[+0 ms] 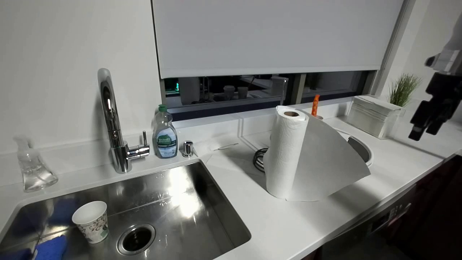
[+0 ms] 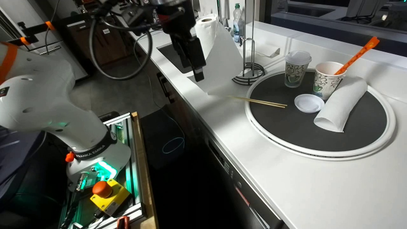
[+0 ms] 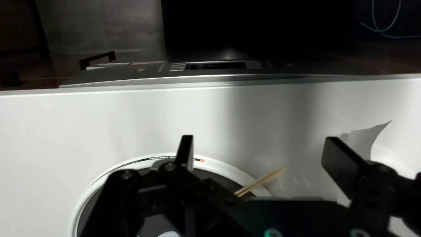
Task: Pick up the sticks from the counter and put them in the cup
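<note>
The gripper (image 3: 260, 144) is held raised above the counter (image 2: 318, 190), its fingers (image 3: 188, 148) spread wide apart; in the wrist view, white worktop and part of the sticks (image 3: 260, 181) are seen between them. Across that view the counter's front edge is drawn as a nearly straight line, bordered by a dark appliance panel (image 3: 213, 66).

In an exterior view the sticks are laid close together across the rim of a round turntable (image 2: 286, 136), one end over its dark disc, the other over the counter; whether that outer end touches the worktop cannot be told. Between the rim and the front edge, a strip of bare worktop is left free. Toward the sink (image 1: 191, 227), room is narrowed by the loose sheet (image 2: 225, 60) of a paper roll (image 2: 203, 31), and a wire stand (image 2: 249, 67) is placed just beside the turntable.

On the disc are set a white lid (image 2: 309, 103), a tube of white paper (image 2: 343, 101), a lidded cup (image 2: 295, 71) and a patterned cup (image 2: 326, 82), in which an orange utensil (image 2: 359, 54) is leaned. A third cup (image 1: 94, 227) is stood in the sink, near the drain (image 1: 136, 239). Which cup is meant cannot be told.
</note>
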